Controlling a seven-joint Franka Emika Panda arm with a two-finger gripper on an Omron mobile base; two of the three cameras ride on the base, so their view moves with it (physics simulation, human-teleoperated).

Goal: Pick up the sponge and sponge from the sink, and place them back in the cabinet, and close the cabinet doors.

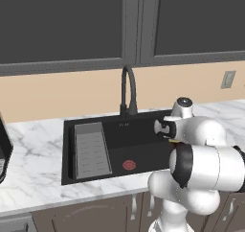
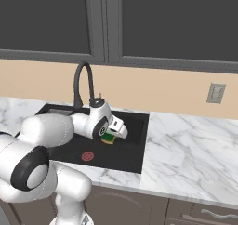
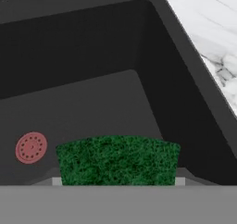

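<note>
The end effector [image 2: 113,135] is down inside the sink [image 1: 143,125], clamped on a sponge [image 3: 118,160] — in the hand view the green top sits right between the finger tips, with a little grey pad showing at each lower corner of it. From the right base view the same sponge peeks out green over yellow just under the hand, in the right half of the basin, not far from the right wall.

Room to move: the basin walls are steep and dark, and the right-hand wall rises close beside the sponge in the hand view, with the marble countertop [image 2: 186,145] starting just past the rim. The basin floor on the other side is open out to the red drain disc [image 3: 31,147], which sits flat on the bottom, apart from the sponge.

Other stuff around — the grey ribbed tray [image 1: 91,149] takes up the left end of the sink, well away from the hand. The black arched faucet [image 1: 128,89] stands at the back rim, about mid-sink, with its spout curving forward just behind and above the wrist, so that's the nearest tall thing. Dark glass-fronted wall cupboards [image 1: 62,25] hang above the beige backsplash, and a wall outlet [image 2: 216,94] sits off to the right, well clear.
</note>
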